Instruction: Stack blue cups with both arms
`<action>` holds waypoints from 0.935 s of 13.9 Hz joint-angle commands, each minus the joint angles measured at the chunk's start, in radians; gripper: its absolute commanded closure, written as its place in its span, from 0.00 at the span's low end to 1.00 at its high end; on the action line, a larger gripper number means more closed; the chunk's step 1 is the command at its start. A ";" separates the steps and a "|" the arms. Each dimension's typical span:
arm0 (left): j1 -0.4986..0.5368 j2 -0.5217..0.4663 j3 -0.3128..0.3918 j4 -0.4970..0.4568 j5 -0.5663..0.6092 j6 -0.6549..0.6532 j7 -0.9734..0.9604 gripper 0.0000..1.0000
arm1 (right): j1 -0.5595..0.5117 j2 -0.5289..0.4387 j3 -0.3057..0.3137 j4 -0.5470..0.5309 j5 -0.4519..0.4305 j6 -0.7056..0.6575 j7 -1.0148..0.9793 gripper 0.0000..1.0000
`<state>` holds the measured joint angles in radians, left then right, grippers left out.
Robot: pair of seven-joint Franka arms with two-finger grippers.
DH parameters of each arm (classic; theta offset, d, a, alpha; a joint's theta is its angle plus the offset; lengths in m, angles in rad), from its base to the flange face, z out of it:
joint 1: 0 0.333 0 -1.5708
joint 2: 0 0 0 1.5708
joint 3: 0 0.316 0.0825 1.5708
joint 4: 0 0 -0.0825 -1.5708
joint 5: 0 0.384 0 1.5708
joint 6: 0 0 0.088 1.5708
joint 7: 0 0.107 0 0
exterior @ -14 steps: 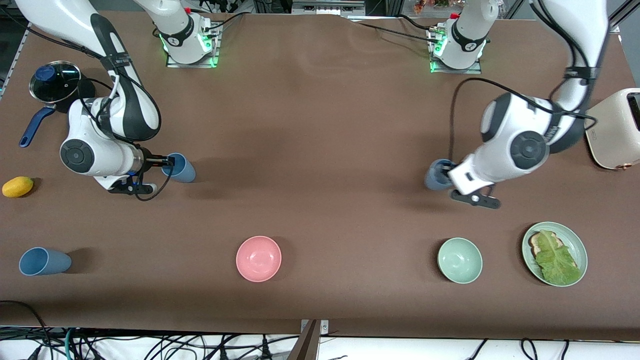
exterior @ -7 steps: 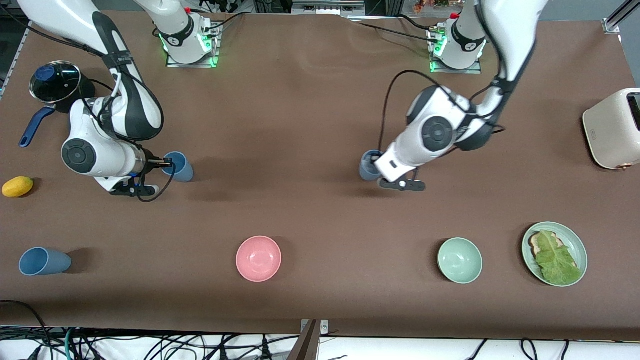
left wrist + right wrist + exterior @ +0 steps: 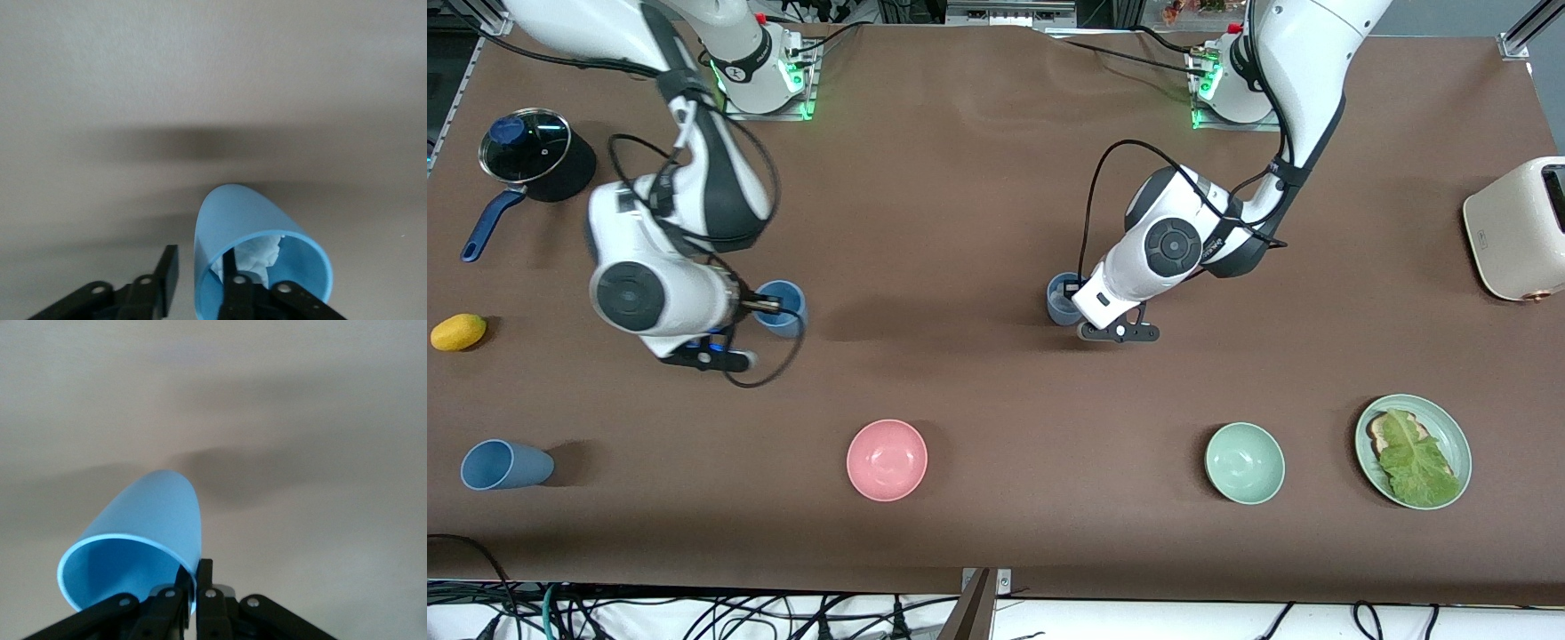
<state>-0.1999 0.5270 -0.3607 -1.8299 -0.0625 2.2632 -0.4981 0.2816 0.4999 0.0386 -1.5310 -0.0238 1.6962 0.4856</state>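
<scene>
Now my left gripper [image 3: 1069,297] has its jaws opening around the rim of a blue cup [image 3: 1060,298] above mid-bench, crumpled white stuff inside. My right gripper [image 3: 769,308] grips a second blue cup [image 3: 784,307] by its rim, and a third cup [image 3: 505,465] lies toward the right arm's end.

Three plain matte blue cups: one [image 3: 783,308] pinched at its rim over the table's right-arm end, another [image 3: 1062,299] being released, white crumpled stuff inside, mid-table, and a third [image 3: 504,465] lying on its side nearest the front camera.
</scene>
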 commanded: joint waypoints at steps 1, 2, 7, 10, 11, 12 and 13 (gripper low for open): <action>0.017 -0.119 0.009 0.027 -0.010 -0.165 -0.005 0.00 | 0.109 0.072 -0.002 0.129 0.039 -0.050 0.177 1.00; 0.040 -0.148 0.009 0.056 -0.008 -0.256 -0.004 0.00 | 0.149 0.084 -0.002 0.155 0.077 -0.043 0.244 1.00; 0.184 -0.174 0.009 0.291 0.051 -0.654 0.054 0.00 | 0.293 0.198 -0.002 0.369 0.251 0.040 0.601 1.00; 0.272 -0.205 0.016 0.304 0.144 -0.688 0.289 0.00 | 0.379 0.250 0.000 0.434 0.269 0.141 0.804 1.00; 0.313 -0.211 0.014 0.304 0.162 -0.688 0.350 0.00 | 0.399 0.252 0.000 0.436 0.294 0.178 0.864 1.00; 0.341 -0.214 0.016 0.304 0.182 -0.688 0.410 0.00 | 0.427 0.255 0.000 0.436 0.318 0.206 0.905 1.00; 0.367 -0.225 0.014 0.304 0.217 -0.686 0.444 0.00 | 0.444 0.256 0.000 0.437 0.329 0.233 0.939 1.00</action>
<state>0.1222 0.3252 -0.3367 -1.5336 0.0994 1.5967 -0.1467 0.6933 0.7319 0.0442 -1.1473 0.2697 1.9035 1.3439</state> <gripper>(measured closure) 0.000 0.947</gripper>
